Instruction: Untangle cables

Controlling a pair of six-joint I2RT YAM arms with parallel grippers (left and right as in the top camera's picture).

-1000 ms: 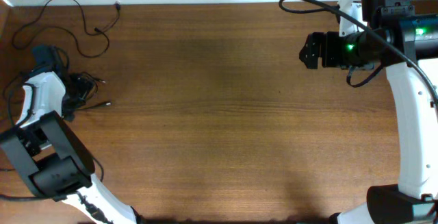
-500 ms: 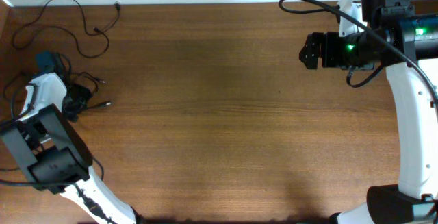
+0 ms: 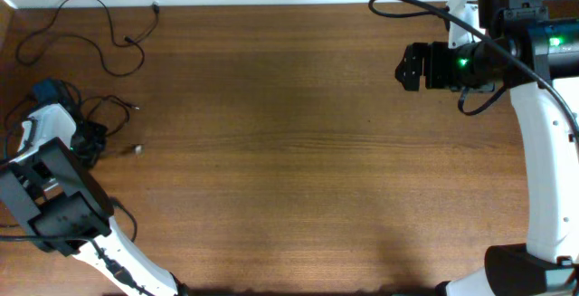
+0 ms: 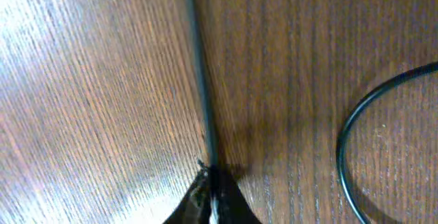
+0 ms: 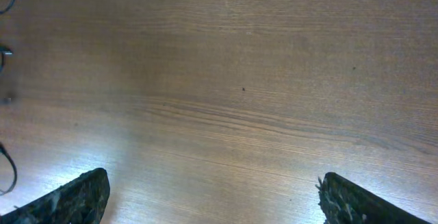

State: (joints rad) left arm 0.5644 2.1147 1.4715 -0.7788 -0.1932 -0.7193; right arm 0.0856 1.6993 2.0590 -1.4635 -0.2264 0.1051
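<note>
My left gripper (image 4: 212, 186) pinches thin black cable (image 4: 202, 94). Cable runs straight away from my fingertips. Cable bunch (image 3: 90, 135) at left edge of table (image 3: 298, 169), silver plug (image 3: 137, 149) pointing right. My right gripper (image 5: 213, 195) spread wide, far right.

Glare whitens the table (image 4: 55, 59) in both wrist views (the left one blurred); overhead is evenly lit.

Black cables (image 3: 110, 29) at table's (image 3: 289, 169) left end
</note>
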